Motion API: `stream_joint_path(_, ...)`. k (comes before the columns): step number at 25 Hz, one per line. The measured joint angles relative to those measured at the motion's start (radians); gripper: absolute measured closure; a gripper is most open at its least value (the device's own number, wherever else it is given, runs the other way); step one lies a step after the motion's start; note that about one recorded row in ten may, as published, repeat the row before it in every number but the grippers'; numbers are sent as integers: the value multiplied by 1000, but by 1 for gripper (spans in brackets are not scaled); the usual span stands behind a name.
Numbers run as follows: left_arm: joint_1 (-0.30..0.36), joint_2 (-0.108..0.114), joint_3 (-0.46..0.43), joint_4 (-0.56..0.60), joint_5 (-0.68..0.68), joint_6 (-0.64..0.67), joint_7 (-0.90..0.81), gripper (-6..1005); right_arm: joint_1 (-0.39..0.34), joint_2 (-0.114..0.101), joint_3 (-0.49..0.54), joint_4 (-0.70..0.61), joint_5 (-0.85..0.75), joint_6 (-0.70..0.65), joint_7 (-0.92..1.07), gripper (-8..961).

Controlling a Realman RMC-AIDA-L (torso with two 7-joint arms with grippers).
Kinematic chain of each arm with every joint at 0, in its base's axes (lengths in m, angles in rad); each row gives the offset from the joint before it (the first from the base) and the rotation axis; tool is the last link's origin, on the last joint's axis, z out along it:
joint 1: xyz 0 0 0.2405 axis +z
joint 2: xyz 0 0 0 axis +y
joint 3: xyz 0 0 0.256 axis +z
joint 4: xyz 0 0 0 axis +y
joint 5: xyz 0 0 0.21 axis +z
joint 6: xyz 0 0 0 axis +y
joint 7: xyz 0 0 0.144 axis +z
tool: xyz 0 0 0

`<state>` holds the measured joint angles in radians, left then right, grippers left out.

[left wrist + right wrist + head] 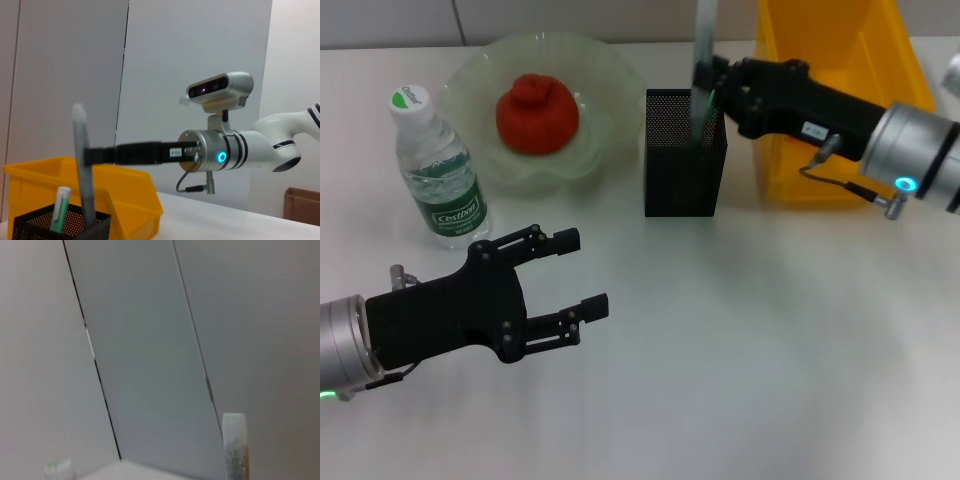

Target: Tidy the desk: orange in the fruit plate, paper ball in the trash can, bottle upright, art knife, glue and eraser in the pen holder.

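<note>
Two sticks [82,165], apparently, in one pen holder [684,170]

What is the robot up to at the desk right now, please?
The right gripper holds a long grey stick-like item upright, its lower end inside the black mesh pen holder. The left gripper hovers open over the desk, near the upright water bottle. A red-orange fruit sits in the green fruit plate.

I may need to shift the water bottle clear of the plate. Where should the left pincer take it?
Grip the bottle around its labelled body, coming level from the near side. It stands upright, and the open left pincer lies just in front of it; the plate crowds the far side.
</note>
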<state>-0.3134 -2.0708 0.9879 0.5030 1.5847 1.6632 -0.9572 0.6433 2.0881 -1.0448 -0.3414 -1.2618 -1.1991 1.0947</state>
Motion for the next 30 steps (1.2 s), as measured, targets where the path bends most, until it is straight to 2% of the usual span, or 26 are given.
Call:
stream_joint_path(5, -4, 2, 0, -11, -1, -1, 2, 214, 17, 1, -79, 2, 3, 59, -1, 785)
stream_joint_path(12, -11, 0, 0, -11, -1, -9, 8, 215, 28, 1, -85, 3, 7, 75, -2, 696)
stream_joint_path(16, -12, 0, -1, -12, -5, -14, 9, 215, 17, 2, -82, -11, 20, -1, -15, 616)
stream_joint_path(22, -12, 1, -3, -12, -6, -15, 9, 214, 8, 2, -85, -22, 26, -29, -24, 490)
stream_joint_path(24, -12, 1, -5, -12, -7, -13, 9, 214, -13, 0, -81, -38, 26, -66, -25, 447)
stream_joint_path(25, -11, 1, -10, -12, -8, -2, 9, 214, -52, -1, -78, -69, 26, -132, -45, 425)
stream_joint_path(29, -11, 1, -10, -12, -8, -2, 9, 214, -109, -2, -82, -115, 22, -229, -72, 247)
stream_joint_path(30, -12, 4, -30, -12, -11, 39, 5, 214, -142, -5, -85, -131, -8, -314, -82, 202)
